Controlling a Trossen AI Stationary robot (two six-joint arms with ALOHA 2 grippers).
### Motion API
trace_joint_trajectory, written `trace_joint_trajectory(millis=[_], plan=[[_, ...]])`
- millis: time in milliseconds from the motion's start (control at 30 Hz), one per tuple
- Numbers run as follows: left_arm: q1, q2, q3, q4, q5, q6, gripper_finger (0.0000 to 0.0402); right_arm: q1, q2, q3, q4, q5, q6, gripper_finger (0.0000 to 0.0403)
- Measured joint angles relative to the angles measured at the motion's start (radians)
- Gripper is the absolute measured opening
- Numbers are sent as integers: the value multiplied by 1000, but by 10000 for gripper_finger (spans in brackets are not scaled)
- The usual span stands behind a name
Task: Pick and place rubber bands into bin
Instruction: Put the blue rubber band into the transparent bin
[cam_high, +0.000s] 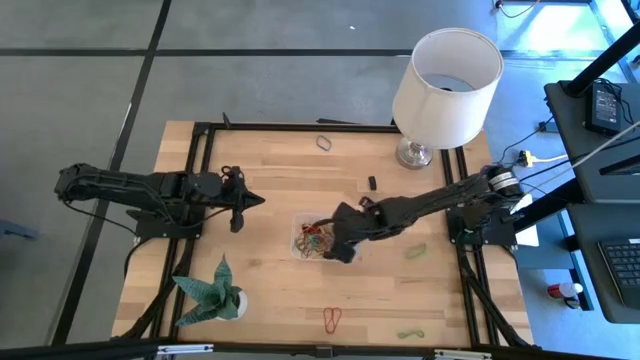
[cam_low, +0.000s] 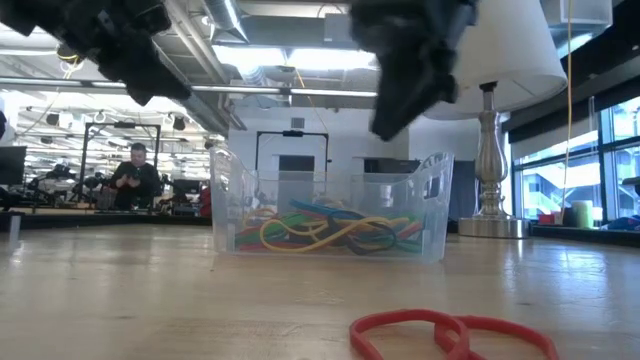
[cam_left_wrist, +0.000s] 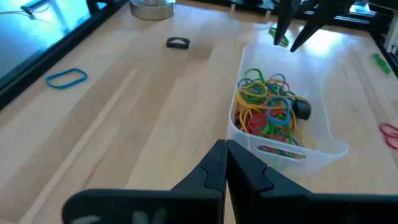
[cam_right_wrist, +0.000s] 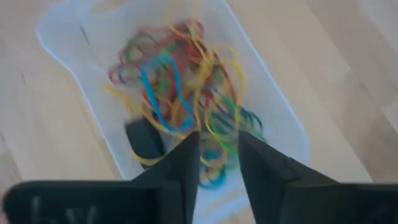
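Right tool (cam_right_wrist: 216, 155) hangs over the bin (cam_high: 297, 222), fingers apart and empty.
Seen from above, the clear bin sits near the desk (cam_high: 270, 180) centre, holding a tangle of rubber bands (cam_left_wrist: 268, 106) in red, yellow, green and blue. Left tool (cam_left_wrist: 225, 163), fingers pressed together, waits at the bin's 9 o'clock. Loose bands lie around: a red band (cam_high: 331, 319) at 6 o'clock, a green band (cam_high: 416, 251) at 3 o'clock.
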Motion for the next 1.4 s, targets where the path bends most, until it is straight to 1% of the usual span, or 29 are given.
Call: trace_joint_trajectory(millis=[133, 233, 300, 467, 633, 767, 867, 933, 1033, 1133, 1233, 1400], plan=[[0, 89, 55, 1, -28, 28, 6, 28, -151, -191, 108, 2, 42, 84], [16, 186, 113, 3, -47, 59, 6, 52, -295, -343, 204, 4, 85, 63], [42, 260, 157, 0, -58, 71, 6, 64, -385, -445, 230, 7, 117, 54], [125, 465, 291, -1, -58, 95, 6, 71, -597, -659, 256, 24, 191, 40], [209, 671, 457, -10, -29, 93, 20, 71, -776, -812, 265, 23, 195, 37], [275, 847, 614, -22, 16, 80, 53, 70, -893, -901, 266, 23, 160, 37], [316, 983, 742, -44, 45, 79, 87, 70, -965, -954, 264, 55, 134, 37], [342, 1073, 827, -53, 64, 69, 112, 70, -1005, -983, 272, 76, 115, 37], [377, 1206, 949, -59, 64, 27, 146, 70, -1055, -1020, 271, 97, 110, 37], [413, 1320, 1057, -75, 72, 13, 174, 70, -1093, -1046, 273, 99, 105, 37], [455, 1412, 1158, -134, 100, -39, 198, 70, -1119, -1068, 277, 98, 93, 37], [526, 1528, 1293, -288, 100, -120, 222, 70, -1144, -1078, 279, 97, 86, 37]])
